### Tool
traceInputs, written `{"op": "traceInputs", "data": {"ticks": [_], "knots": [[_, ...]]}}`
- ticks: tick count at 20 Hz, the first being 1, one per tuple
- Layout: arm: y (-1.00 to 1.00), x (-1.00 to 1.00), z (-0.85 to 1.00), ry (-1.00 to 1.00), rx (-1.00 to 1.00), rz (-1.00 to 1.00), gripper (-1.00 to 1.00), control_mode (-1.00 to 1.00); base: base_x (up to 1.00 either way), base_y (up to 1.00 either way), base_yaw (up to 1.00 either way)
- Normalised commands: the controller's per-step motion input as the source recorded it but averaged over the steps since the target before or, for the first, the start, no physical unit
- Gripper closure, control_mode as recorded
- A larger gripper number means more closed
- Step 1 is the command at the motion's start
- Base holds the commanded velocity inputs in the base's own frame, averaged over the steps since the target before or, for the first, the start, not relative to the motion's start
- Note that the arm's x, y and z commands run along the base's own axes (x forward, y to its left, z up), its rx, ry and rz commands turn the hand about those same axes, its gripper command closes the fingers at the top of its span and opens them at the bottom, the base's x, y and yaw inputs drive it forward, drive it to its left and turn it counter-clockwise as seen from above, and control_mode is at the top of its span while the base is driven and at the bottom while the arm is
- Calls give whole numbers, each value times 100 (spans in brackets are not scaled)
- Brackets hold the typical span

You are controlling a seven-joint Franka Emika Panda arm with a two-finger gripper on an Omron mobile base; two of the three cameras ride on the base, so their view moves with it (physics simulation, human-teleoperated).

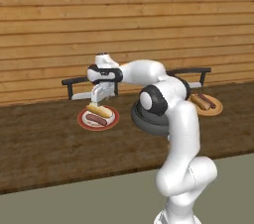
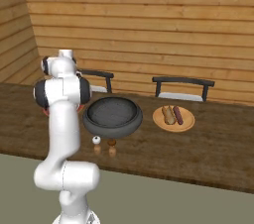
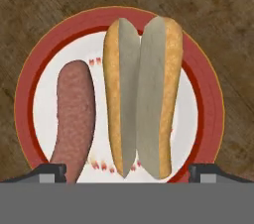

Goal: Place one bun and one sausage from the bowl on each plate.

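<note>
The split tan bun (image 3: 143, 99) is laid beside the reddish-brown sausage (image 3: 74, 114) on the red-rimmed white plate (image 3: 208, 99), as the task pairs them. The two-finger gripper (image 3: 128, 172) is spread wide above, holding nothing. The dark round bowl (image 2: 112, 115) looks emptied.

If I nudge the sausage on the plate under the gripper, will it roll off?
The sausage is a smooth, round cylinder, so it likely rolls sideways easily. It lies beside the bun, which would probably stop it on that side. The plate looks nearly flat, so its rim may not hold it.
</note>
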Motion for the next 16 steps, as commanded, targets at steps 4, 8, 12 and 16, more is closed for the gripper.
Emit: {"op": "traceInputs", "data": {"ticks": [4,8,12,16], "knots": [[-41,-98,54,-5,0,-10,-100,-100,0,0,0],[-63,-100,31,-10,0,-14,-100,-100,0,0,0],[-59,-97,5,-11,3,-13,-100,-100,0,0,0],[-66,-78,0,-5,11,-7,-100,-100,0,0,0]]}}
